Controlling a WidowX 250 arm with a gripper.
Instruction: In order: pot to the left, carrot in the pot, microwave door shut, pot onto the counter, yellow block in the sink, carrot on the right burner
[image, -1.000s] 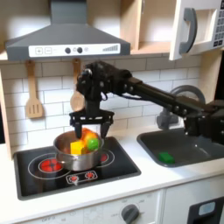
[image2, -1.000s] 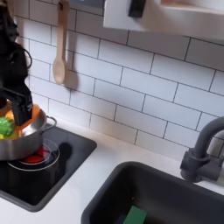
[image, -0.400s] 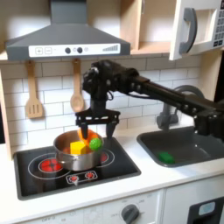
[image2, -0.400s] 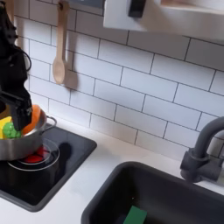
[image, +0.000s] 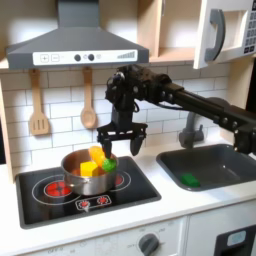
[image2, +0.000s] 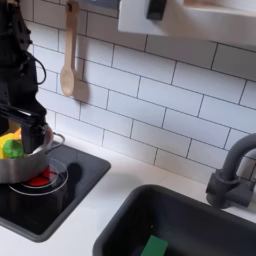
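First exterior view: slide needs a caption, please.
Open hand above steel pot holding carrot and yellow block.

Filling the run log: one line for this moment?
gripper: open, empty, above pot's right rim | pot: on cooktop | carrot, yellow block: in pot | microwave door: open

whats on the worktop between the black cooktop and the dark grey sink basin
Nothing: in both exterior views the pale cream counter between the black glass cooktop and the dark grey sink is bare.

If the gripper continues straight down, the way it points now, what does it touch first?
Probably the right rim of the pot, or the black cooktop just beside it. The open gripper hangs above that edge; depth is unclear.
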